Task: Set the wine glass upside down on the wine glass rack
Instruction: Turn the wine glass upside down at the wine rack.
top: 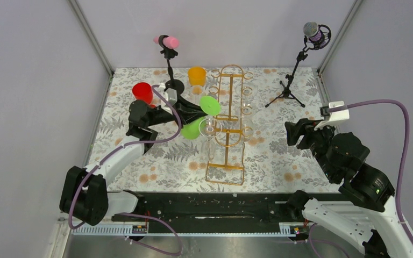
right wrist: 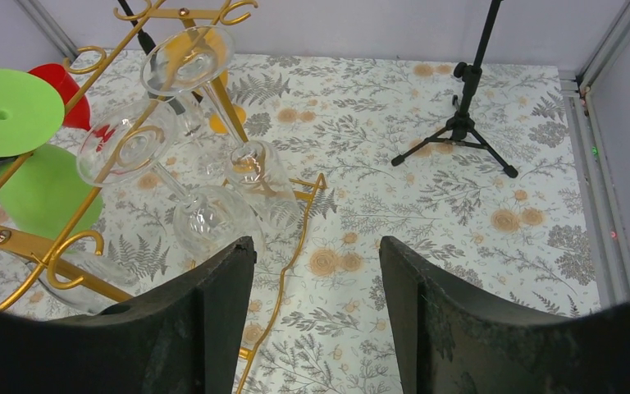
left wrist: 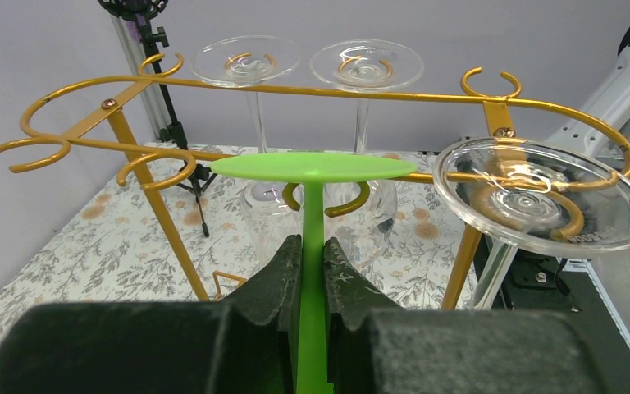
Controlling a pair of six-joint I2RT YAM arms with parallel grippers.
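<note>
Top external: left gripper [top: 191, 114] is reached out to the left side of the wine glass rack [top: 227, 161], fingers clamped on the stem of the green wine glass [top: 210, 105]. The glass is foot up, bowl down (bowl is the green blob nearer the arm), just beside the rack's left-side hooks and clear of the table [top: 279, 156].

Left wrist: both fingers [left wrist: 275, 275] are pressed on the green stem and the foot disc sits level above them. The disc is at the height of the rack's lower rail, right in front of an open ring hook [left wrist: 326, 203]. Can't tell whether disc and hook touch.

Three clear wine glasses [left wrist: 367, 64] already hang inverted on the rack: two on the far side, and one on the near side just right of the green foot.

Right wrist: right gripper [right wrist: 318, 246] has its fingers well apart with nothing between them, only floral tabletop below. In the top view it hovers right of the rack, well apart from it.

Other stuff:
- red cup [top: 142, 92], back left by the left arm
- orange cup [top: 197, 76], behind the rack's left side
- pink-headed mic on a stand [top: 166, 41], back centre-left
- grey mic on a tripod [top: 315, 33], back right
</note>
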